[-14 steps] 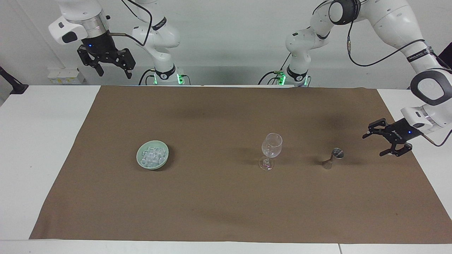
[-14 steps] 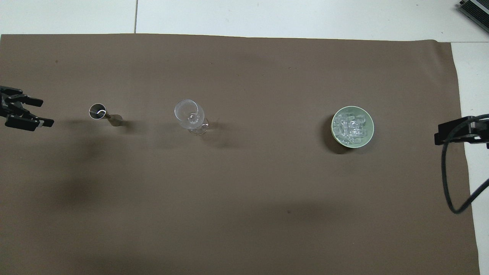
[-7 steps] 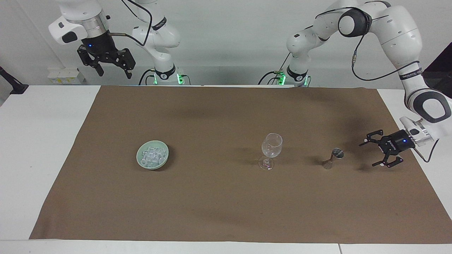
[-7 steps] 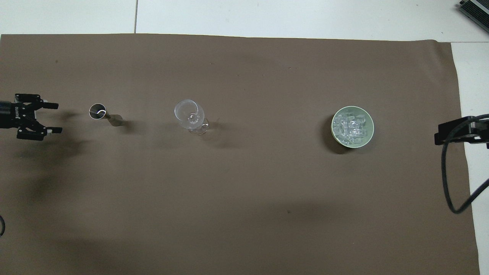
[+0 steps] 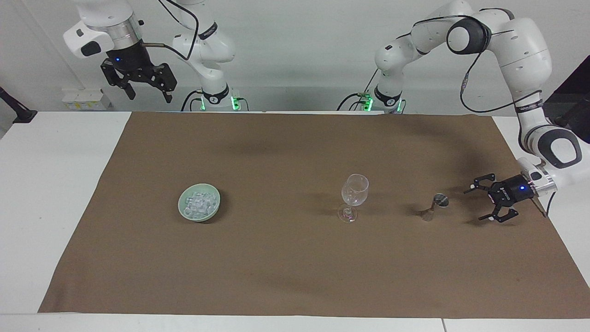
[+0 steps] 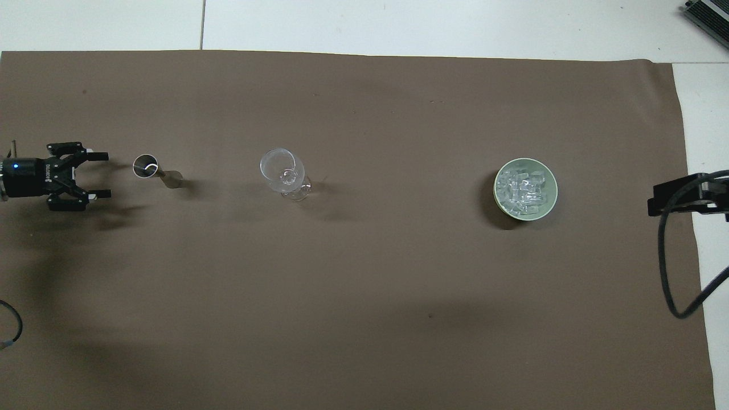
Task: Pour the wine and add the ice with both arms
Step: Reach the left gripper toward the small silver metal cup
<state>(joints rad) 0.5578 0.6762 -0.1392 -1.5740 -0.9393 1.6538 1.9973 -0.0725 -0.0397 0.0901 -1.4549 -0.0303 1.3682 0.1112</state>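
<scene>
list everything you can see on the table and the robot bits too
cloth: 1, brown, spread over most of the white table
stemmed glass: 1, clear, upright on the cloth, between the bowl and the metal cup
metal cup: 1, silver, small narrow-waisted measure, upright toward the left arm's end
bowl: 1, pale green, toward the right arm's end
ice: many small clear cubes, heaped in the bowl
left gripper: 1, black, open, low over the cloth beside the metal cup, fingers pointing at it, not touching
right gripper: 1, black, open, raised high at its own end of the table, waiting
</scene>
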